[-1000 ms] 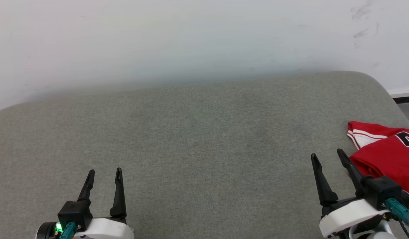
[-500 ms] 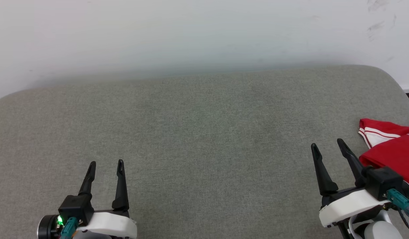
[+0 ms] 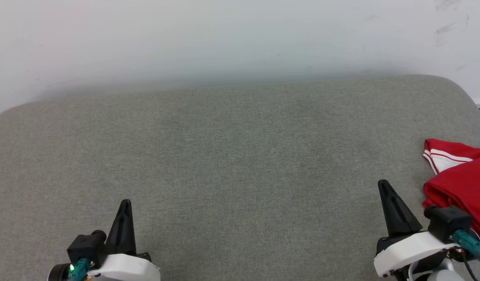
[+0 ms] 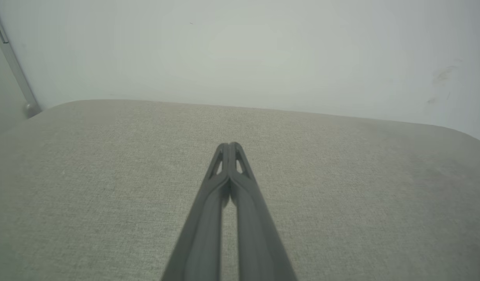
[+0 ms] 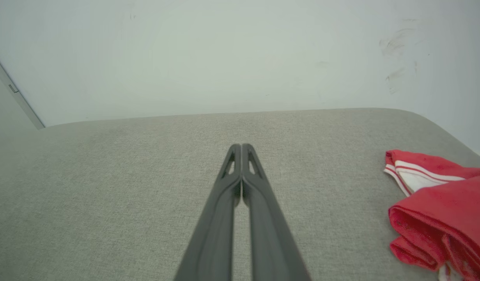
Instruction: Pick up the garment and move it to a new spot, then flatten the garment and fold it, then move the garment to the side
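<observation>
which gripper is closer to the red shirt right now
Right. The right gripper is close beside the garment, at its left edge in the head view. The left gripper is far off to the left across the grey cushion.

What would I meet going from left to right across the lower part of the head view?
The left gripper, shut → bare grey cushion → right gripper, shut → red and white garment at the right edge.

black tapered fingers (image 3: 122, 230), white wrist shells (image 3: 123, 270), teal plugs (image 3: 464, 239)
</observation>
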Robot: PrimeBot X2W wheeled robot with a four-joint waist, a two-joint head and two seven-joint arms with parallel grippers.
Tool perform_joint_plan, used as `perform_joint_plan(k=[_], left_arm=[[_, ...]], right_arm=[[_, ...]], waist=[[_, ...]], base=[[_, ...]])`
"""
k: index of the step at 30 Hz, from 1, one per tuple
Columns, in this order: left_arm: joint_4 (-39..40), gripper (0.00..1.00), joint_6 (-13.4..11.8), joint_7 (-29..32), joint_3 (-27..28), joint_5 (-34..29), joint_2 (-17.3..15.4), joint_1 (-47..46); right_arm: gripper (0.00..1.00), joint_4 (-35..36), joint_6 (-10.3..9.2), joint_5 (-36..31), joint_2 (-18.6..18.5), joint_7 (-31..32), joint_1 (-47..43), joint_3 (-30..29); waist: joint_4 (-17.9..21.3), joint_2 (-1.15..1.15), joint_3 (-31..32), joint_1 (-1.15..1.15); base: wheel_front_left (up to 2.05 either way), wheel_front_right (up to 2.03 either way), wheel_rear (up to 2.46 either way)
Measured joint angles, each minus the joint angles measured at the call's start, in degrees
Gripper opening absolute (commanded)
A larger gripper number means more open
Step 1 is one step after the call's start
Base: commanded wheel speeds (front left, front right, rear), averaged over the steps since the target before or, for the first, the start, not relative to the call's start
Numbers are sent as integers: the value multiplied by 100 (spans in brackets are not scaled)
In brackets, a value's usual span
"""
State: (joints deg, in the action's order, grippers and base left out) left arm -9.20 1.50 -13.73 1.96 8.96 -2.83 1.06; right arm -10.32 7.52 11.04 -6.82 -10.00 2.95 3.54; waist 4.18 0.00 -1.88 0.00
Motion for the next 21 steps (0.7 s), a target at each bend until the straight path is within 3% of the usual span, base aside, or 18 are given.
perform_joint_plan(k=[21], left_arm=[[-109,0,155,510,89,2234,0,-126]], right_arm=[[0,-93,0,2192,87,428,38,-250]], waist=[[-72,0,30,0]], base=[[0,0,0]])
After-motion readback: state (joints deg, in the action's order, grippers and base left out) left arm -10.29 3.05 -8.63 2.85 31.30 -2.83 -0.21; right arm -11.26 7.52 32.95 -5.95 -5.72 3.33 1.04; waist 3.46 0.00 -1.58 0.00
